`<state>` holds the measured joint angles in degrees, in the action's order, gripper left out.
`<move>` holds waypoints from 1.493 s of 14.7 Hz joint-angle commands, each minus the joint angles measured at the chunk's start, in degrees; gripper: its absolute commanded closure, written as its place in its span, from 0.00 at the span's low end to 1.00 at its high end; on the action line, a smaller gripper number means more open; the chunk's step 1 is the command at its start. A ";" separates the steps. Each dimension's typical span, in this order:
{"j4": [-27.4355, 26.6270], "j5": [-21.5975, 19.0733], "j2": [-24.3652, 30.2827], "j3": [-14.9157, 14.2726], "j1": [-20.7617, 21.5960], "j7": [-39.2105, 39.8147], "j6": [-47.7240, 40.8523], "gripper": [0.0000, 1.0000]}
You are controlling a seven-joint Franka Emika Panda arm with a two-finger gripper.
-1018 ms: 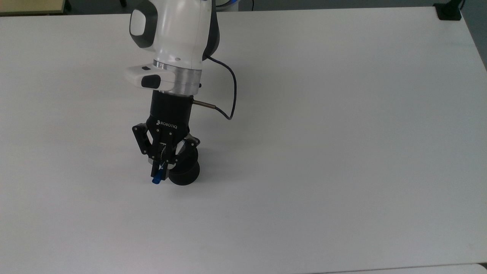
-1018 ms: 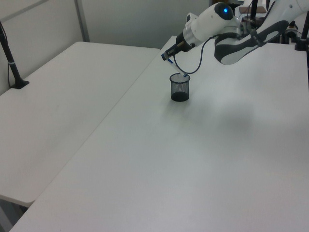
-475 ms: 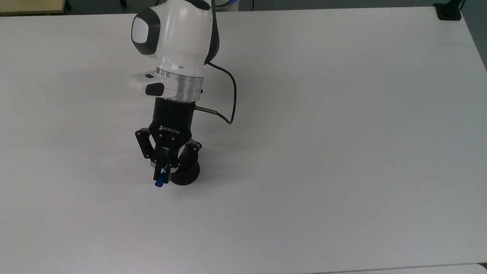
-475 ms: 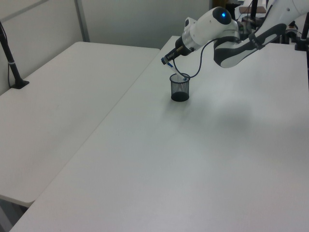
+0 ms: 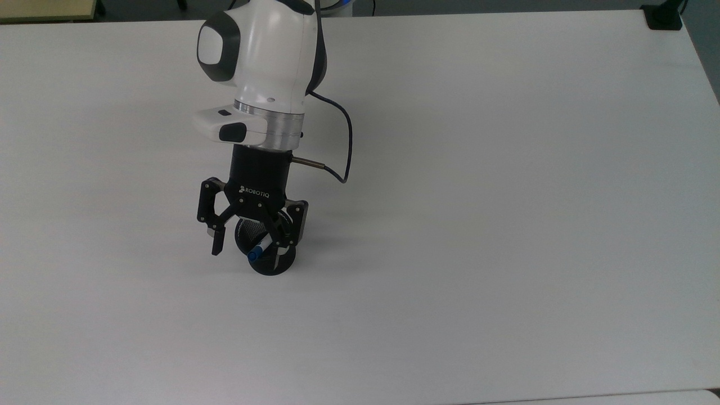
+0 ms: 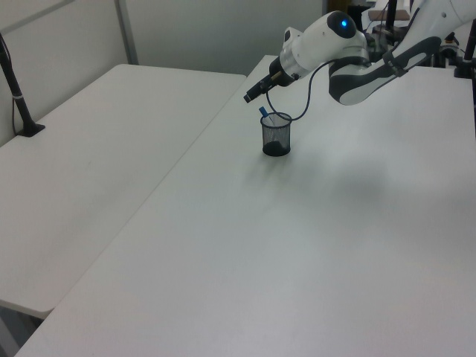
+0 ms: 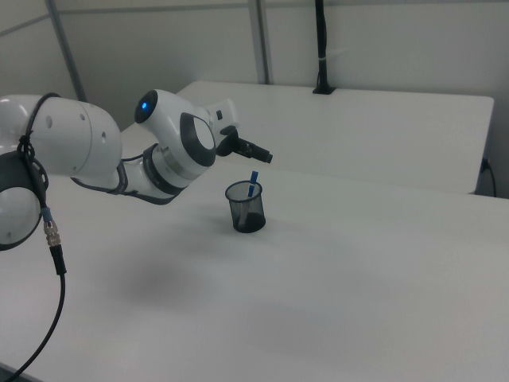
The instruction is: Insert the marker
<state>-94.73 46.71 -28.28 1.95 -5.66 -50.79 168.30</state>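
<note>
The marker (image 5: 254, 256) stands leaning inside the black mesh cup (image 5: 274, 265), its blue end poking above the rim. In the left view the marker (image 6: 263, 111) sticks out at the left side of the cup (image 6: 276, 136); in the right view the marker (image 7: 254, 181) rises from the cup (image 7: 246, 210). My gripper (image 5: 246, 248) hovers just above the cup's rim, open, with nothing between its fingers. The left view puts the gripper (image 6: 249, 96) up and left of the cup; the right view has the gripper (image 7: 266, 157) above it.
The cup stands on a wide white table (image 5: 478, 185). A second white table (image 6: 97, 149) adjoins it, with a black clamped post (image 6: 16, 85) at its far edge. A dark cable (image 5: 347, 140) loops from my wrist. A black clamp (image 5: 664, 16) sits at the top view's upper right corner.
My gripper went from shut on the marker to open. The marker dropped into the cup and now leans there on its own.
</note>
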 commanded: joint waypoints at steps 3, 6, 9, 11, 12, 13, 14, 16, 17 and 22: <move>0.60 1.02 1.46 0.07 3.72 -1.76 -4.01 0.00; 0.95 -0.73 2.61 0.16 8.72 -1.68 -13.58 0.00; 0.95 -5.12 4.54 0.16 13.47 -1.41 -21.77 0.00; 0.86 -8.46 6.56 0.25 15.41 -0.11 -27.04 0.00; 0.86 -11.17 7.53 0.25 16.20 1.73 -29.15 0.00; 0.86 -14.51 8.49 0.25 16.82 4.36 -31.26 0.00; 0.95 -17.93 9.37 0.16 17.35 7.69 -33.54 0.00; 0.95 -24.09 11.66 -0.10 17.61 13.67 -38.12 0.00; 0.95 -26.38 12.71 -0.27 17.44 16.49 -40.49 0.00; 0.86 -36.41 18.16 -0.71 14.11 34.58 -51.65 0.00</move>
<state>-92.46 16.12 -14.45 2.00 10.41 -27.12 122.58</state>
